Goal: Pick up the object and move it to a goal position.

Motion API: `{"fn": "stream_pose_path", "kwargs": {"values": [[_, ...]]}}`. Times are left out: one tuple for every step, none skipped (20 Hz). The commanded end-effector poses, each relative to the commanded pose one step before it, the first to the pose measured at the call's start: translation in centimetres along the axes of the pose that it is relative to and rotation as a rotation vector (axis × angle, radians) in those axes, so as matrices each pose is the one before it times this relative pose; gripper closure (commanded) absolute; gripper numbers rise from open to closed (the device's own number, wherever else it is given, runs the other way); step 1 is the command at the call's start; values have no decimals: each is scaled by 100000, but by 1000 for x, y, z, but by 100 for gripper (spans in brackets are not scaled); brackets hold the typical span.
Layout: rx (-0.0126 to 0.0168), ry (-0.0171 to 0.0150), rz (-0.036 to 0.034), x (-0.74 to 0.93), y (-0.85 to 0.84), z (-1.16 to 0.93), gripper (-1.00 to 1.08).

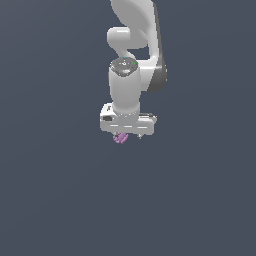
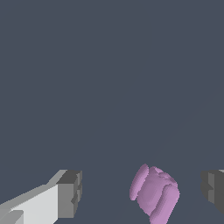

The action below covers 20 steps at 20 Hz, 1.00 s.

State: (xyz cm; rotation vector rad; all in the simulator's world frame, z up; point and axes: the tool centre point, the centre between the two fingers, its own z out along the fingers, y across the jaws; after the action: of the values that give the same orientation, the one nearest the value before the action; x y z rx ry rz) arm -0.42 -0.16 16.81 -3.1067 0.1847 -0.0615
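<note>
The object (image 2: 155,192) is a small pink-purple lumpy, ridged blob. In the wrist view it lies between my two dark finger pads (image 2: 71,192), closer to one pad than the other and touching neither. My gripper (image 2: 142,191) is open around it. In the exterior view the object (image 1: 120,138) peeks out just under the white gripper (image 1: 129,135), toward the exterior view's left side of the hand. The fingers are mostly hidden there by the hand.
A plain dark grey surface (image 1: 60,200) fills both views. The white arm (image 1: 132,45) rises above the gripper in the exterior view. No other objects or goal marker show.
</note>
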Motion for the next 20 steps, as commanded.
{"fn": "stream_pose_path", "kwargs": {"values": [[-328, -464, 5218, -900, 612, 952, -92], [-161, -193, 2468, -415, 307, 434, -92], [-180, -200, 2644, -442, 341, 458, -92], [-199, -206, 2821, -468, 377, 481, -92], [-220, -211, 2998, -494, 415, 502, -92], [-239, -210, 3131, -511, 450, 515, -92], [-238, -193, 3009, -485, 448, 485, -92], [-233, -173, 2842, -453, 438, 451, -92], [-225, -155, 2676, -420, 425, 417, -92], [-217, -138, 2507, -388, 409, 384, -92], [-207, -122, 2338, -357, 391, 353, -92], [-196, -108, 2168, -327, 371, 322, -92], [-184, -95, 1997, -297, 349, 293, -92], [-171, -83, 1825, -268, 324, 264, -92], [-157, -71, 1653, -240, 298, 237, -92], [-142, -61, 1480, -212, 271, 210, -92], [-127, -52, 1306, -186, 242, 183, -92], [-111, -43, 1135, -159, 213, 158, -92], [-94, -35, 959, -134, 181, 133, -92], [-78, -28, 786, -108, 150, 108, -92]]}}
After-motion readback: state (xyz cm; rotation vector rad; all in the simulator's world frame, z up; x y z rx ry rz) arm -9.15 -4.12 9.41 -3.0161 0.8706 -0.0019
